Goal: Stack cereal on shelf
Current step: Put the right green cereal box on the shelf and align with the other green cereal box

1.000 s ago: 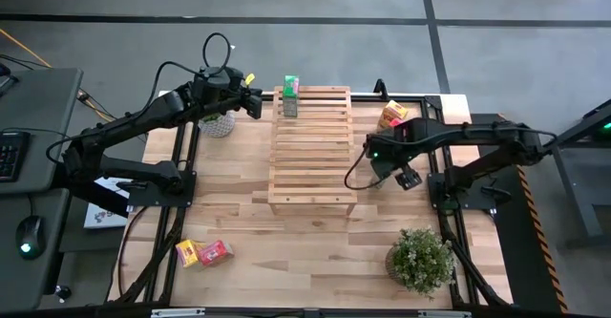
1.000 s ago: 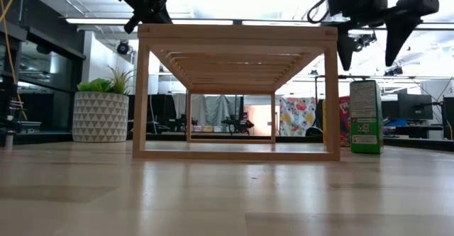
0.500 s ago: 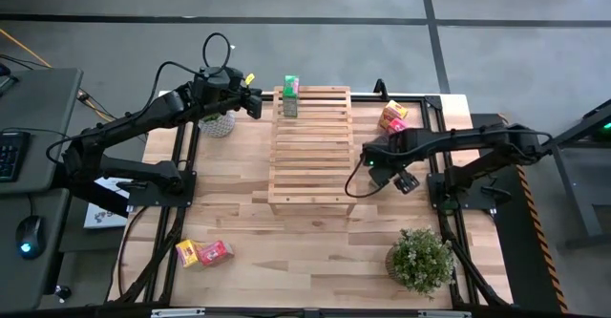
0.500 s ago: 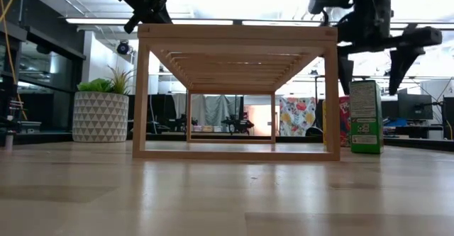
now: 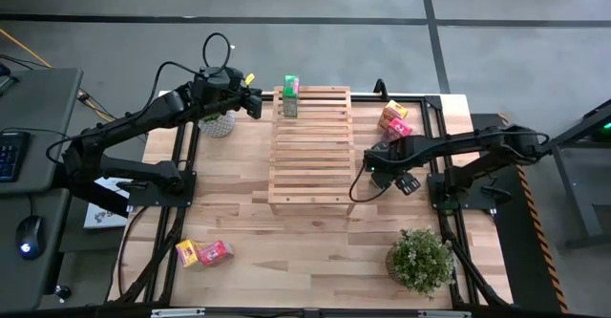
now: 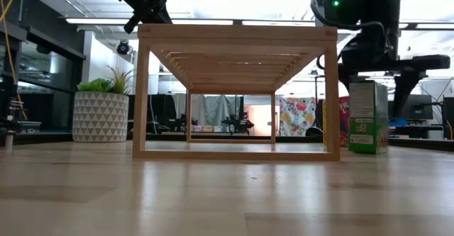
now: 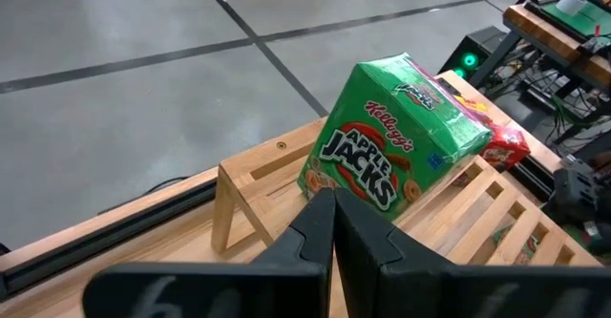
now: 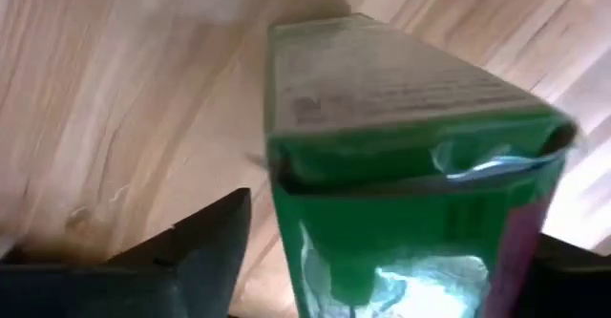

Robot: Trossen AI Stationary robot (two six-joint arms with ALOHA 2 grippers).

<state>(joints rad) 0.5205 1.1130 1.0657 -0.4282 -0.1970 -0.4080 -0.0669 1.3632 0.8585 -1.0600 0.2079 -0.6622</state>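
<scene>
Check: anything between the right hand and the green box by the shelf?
Nothing visible. The right hand is directly over the green box, fingers open on either side of it. The box stands on the table beside the shelf.

Light slatted wood shelf (image 5: 310, 146) mid-worktop. Green cereal box (image 5: 290, 95) upright on shelf's far left corner. Second green box (image 6: 368, 117) upright on worktop right of shelf. Pink-red box (image 5: 392, 122) and yellow box (image 5: 392, 109) far right; another pair, yellow (image 5: 185, 252) and pink-red (image 5: 216, 252), near left
</scene>
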